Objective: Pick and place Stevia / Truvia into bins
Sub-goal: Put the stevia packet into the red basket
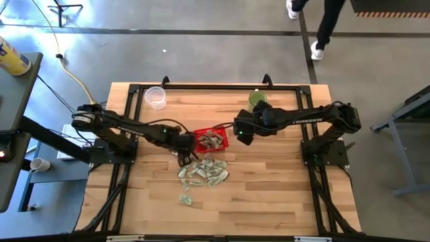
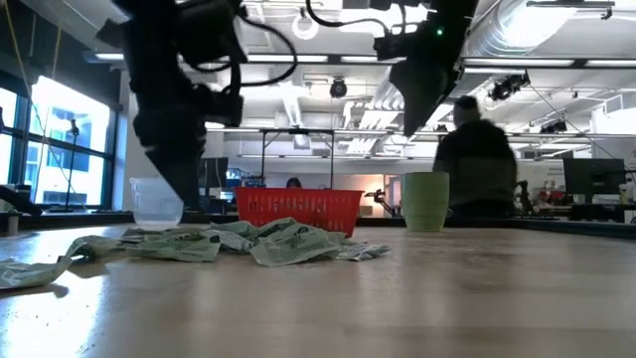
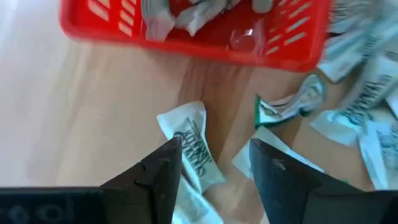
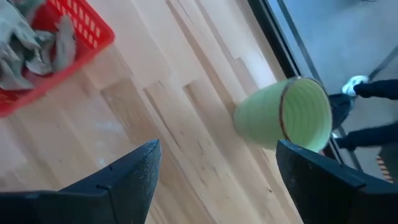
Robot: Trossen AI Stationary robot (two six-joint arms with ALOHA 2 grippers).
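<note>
The left pincer (image 3: 214, 180) hangs released, fingers spread over a sachet (image 3: 194, 149) just beside the basket (image 1: 210, 139), likely lining up a grasp. More sachets (image 1: 203, 171) lie heaped on the surface (image 1: 269, 195) near the basket, some already inside. The right pincer (image 4: 217, 180), released and empty, waits beside the basket, toward the green cup (image 4: 289, 118).

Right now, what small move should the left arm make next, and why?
Probably lower the left tool onto the sachet lying between its open fingers and close. The red basket just beyond already holds several sachets, and the right tool waits empty beside it.
</note>
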